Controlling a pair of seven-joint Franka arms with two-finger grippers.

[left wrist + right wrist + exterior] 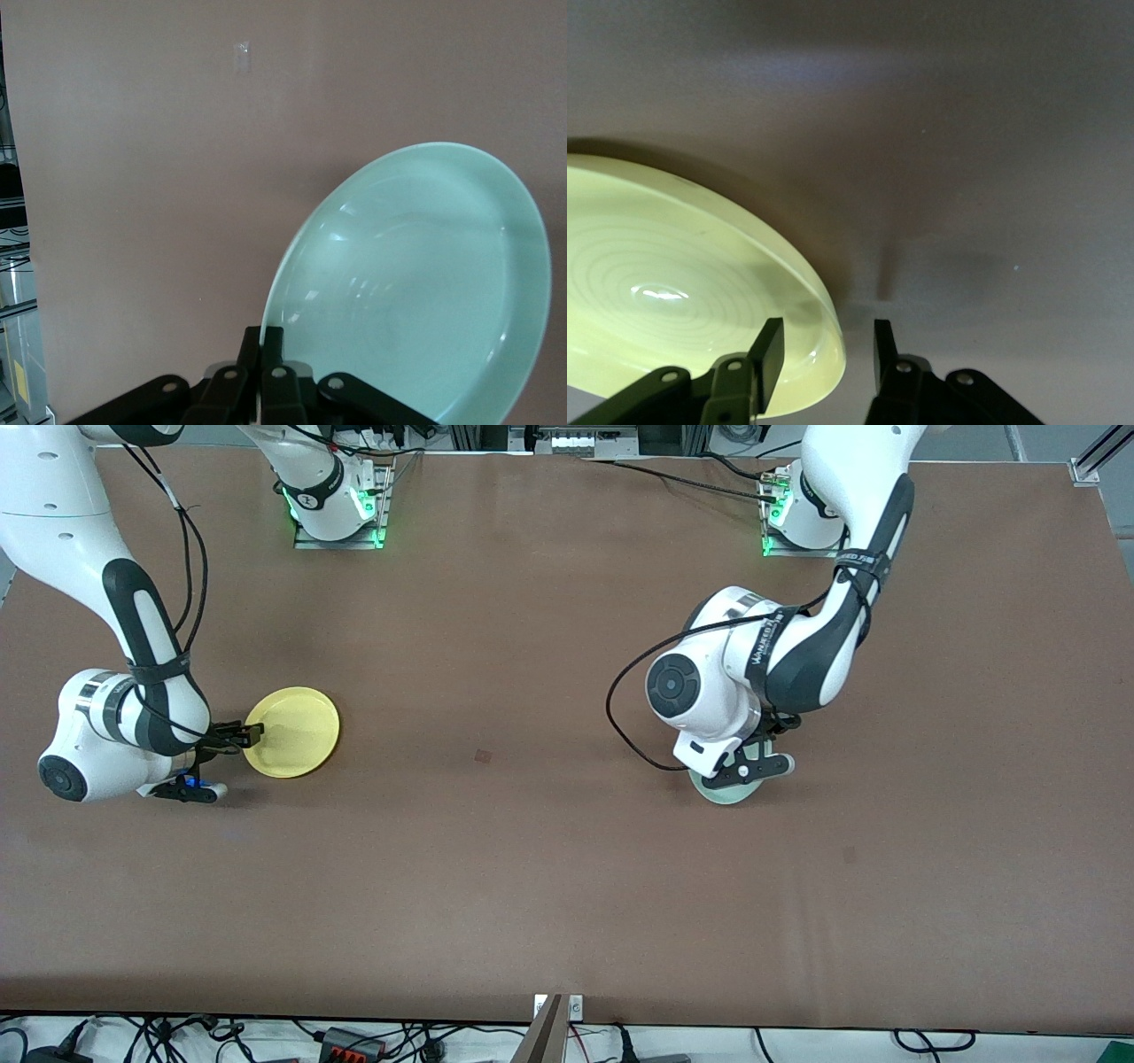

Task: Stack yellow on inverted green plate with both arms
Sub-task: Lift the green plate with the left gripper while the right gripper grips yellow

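The yellow plate [292, 732] lies flat on the brown table toward the right arm's end. My right gripper [251, 734] is low at its rim, open, with one finger over the plate's inside and the other outside it. In the right wrist view the yellow plate [673, 292] has its edge between the right gripper [827, 329] fingers, with a gap on the outer side. The pale green plate [731, 790] is mostly hidden under my left hand. My left gripper [263, 335] is shut on the rim of the green plate [416, 283], which is tilted up off the table.
A small dark mark [483, 755] sits on the table between the two plates. Both arm bases [337, 509] stand along the table edge farthest from the front camera, with cables near them. A black cable [620, 717] loops beside the left wrist.
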